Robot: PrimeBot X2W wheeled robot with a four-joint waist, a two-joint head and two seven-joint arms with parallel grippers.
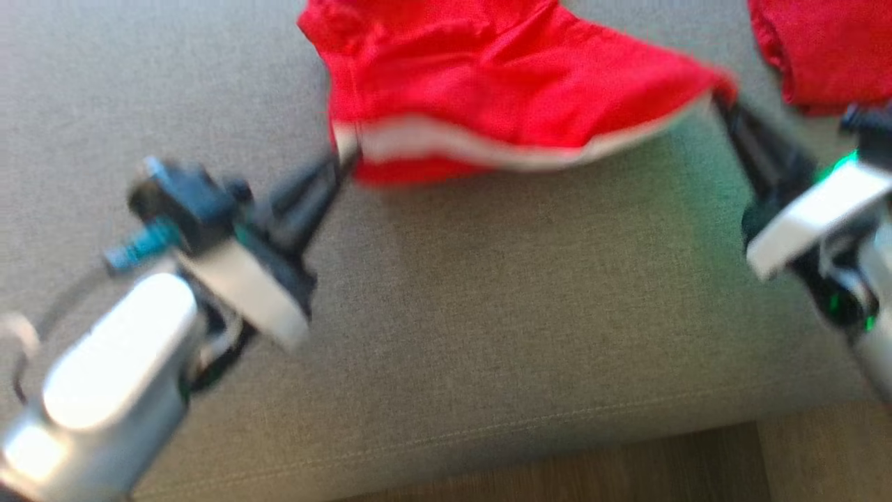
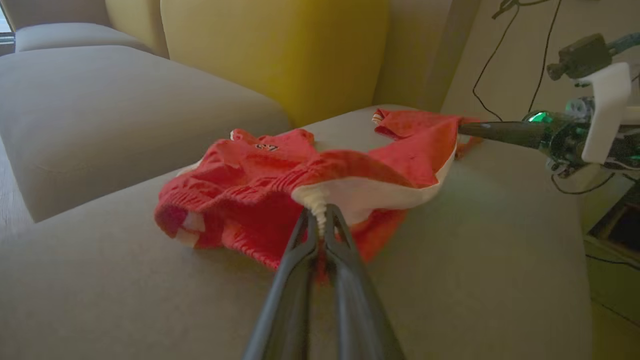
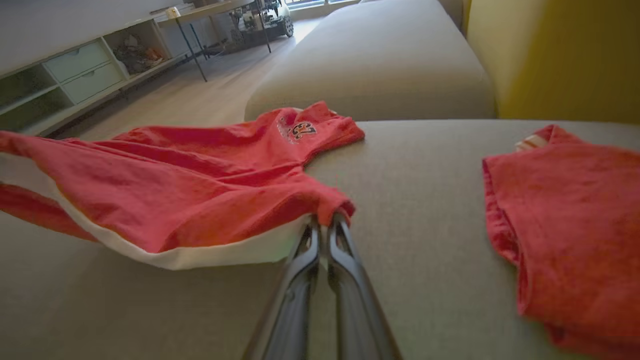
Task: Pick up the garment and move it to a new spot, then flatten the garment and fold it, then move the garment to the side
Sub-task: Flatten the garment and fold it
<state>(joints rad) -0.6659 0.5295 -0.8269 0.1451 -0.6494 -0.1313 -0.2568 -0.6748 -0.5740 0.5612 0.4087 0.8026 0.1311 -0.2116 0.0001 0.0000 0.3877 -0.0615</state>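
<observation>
The garment (image 1: 488, 90) is a pair of red shorts with a white band along one edge, lying on a grey sofa cushion (image 1: 488, 300). My left gripper (image 1: 343, 162) is shut on its near left corner, pinching the white trim (image 2: 316, 204). My right gripper (image 1: 721, 104) is shut on the other corner, where red cloth bunches over the fingertips (image 3: 334, 210). The edge between both grips is raised and stretched. The rest of the garment (image 3: 200, 165) trails back on the cushion, a number patch (image 3: 300, 131) showing near its far end.
A second red garment (image 1: 822, 49) lies on the cushion to the right, close to my right arm (image 3: 570, 225). A yellow back cushion (image 2: 275, 50) stands behind. The sofa's front edge (image 1: 557, 432) and wooden floor (image 1: 697, 460) are near me. Shelving (image 3: 75, 75) stands across the room.
</observation>
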